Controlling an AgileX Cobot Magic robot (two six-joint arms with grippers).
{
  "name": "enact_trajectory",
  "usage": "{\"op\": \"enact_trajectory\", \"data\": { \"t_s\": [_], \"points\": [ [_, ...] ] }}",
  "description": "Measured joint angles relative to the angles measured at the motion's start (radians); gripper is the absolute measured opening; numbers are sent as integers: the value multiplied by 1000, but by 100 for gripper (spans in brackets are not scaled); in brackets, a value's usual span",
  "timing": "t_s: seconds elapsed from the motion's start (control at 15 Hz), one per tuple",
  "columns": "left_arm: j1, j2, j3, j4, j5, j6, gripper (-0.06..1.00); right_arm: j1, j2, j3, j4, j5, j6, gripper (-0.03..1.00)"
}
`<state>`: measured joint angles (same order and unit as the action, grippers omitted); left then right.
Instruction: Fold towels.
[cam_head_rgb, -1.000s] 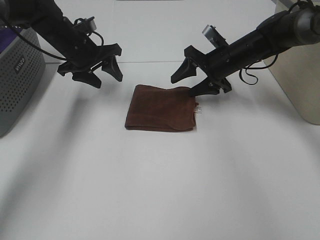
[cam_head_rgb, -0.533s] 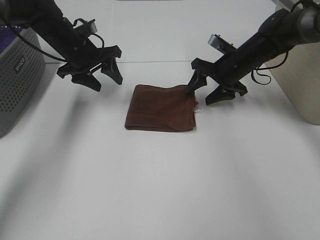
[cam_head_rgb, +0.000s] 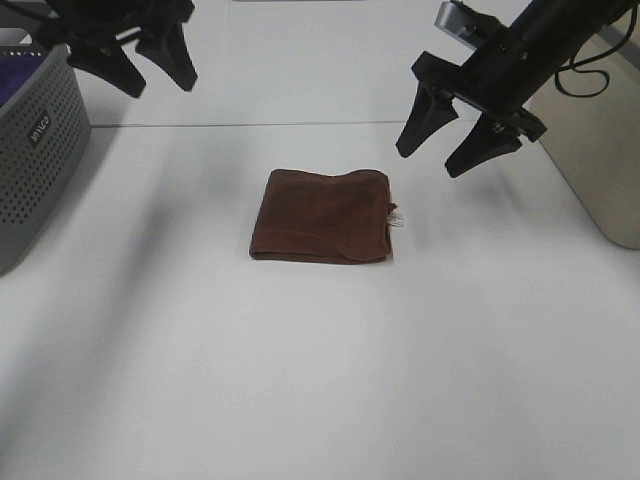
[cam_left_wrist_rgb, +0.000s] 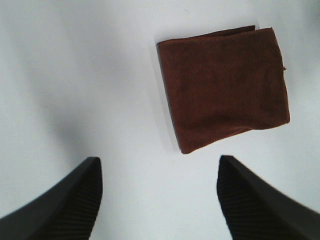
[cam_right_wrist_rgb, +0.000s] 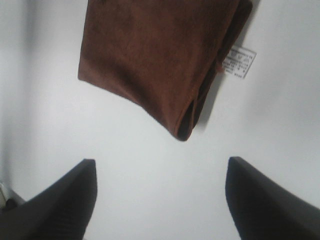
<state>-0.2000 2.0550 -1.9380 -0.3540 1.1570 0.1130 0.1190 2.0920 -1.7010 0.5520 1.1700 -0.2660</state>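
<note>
The dark reddish-brown towel (cam_head_rgb: 320, 216) lies folded into a small rectangle in the middle of the white table, its white tag (cam_head_rgb: 396, 218) sticking out at its right edge. It also shows in the left wrist view (cam_left_wrist_rgb: 225, 88) and in the right wrist view (cam_right_wrist_rgb: 155, 55), with the tag (cam_right_wrist_rgb: 239, 62) beside it. My left gripper (cam_head_rgb: 142, 66) is open and empty, raised high at the back left, far from the towel. My right gripper (cam_head_rgb: 441, 148) is open and empty, raised above the table to the right of the towel and behind it.
A grey perforated basket (cam_head_rgb: 35, 150) with a purple cloth (cam_head_rgb: 18, 78) in it stands at the left edge. A beige box (cam_head_rgb: 600, 150) stands at the right edge. The white table (cam_head_rgb: 320, 380) is bare in front of the towel.
My right gripper has moved away from the towel's right edge and risen up and to the right. My left gripper has risen and moved back left. The towel stays folded in place.
</note>
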Motion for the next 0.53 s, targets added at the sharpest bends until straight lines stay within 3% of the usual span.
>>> {"op": "enact_trajectory", "data": {
  "t_s": [0.27,0.4,0.53],
  "points": [
    [0,-204,6,158,53,-57,63,0,-148,0,-87,33,57,69],
    [0,-309,85,229,53,-106,63,0,-238,18,-117,33,87,69],
    [0,-410,195,251,53,-120,63,0,-327,68,-143,34,103,69]
  ]
}}
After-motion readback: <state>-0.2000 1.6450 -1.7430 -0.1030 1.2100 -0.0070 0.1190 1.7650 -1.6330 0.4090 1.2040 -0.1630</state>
